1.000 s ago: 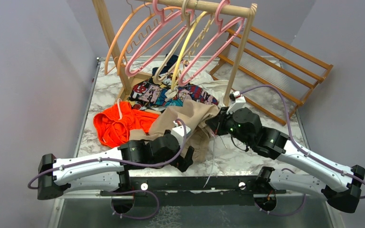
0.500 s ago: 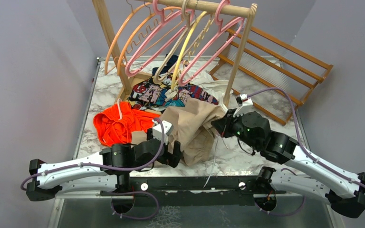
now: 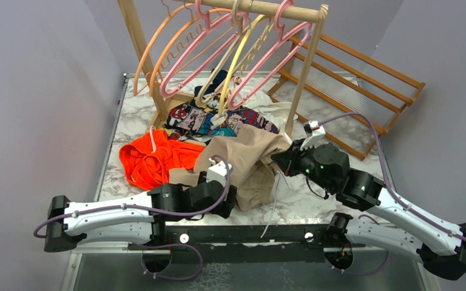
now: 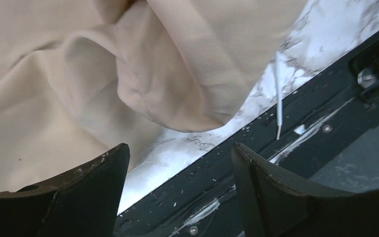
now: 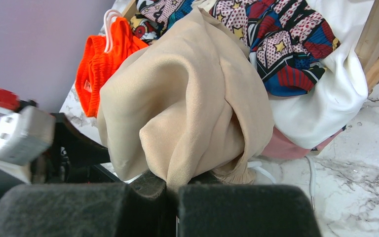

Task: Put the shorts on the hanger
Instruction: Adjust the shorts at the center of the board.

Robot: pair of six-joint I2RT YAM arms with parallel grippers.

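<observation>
The right gripper (image 5: 171, 186) clamps a fold of the shorts (image 5: 187, 108) — the left gripper (image 4: 180, 150), jaws apart, holds nothing, cloth just ahead.

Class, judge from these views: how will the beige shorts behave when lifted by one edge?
Probably floppy: the shorts drape in deep folds from the shut right gripper. Likely light, since that small pinch props up a whole bunch. The trailing drawstring may snag.

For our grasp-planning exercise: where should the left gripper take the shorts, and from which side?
Probably the rounded fold of the shorts that bulges toward the table's near edge, approached from that edge. The right gripper pinches another part, and the open left gripper faces this fold.
</observation>
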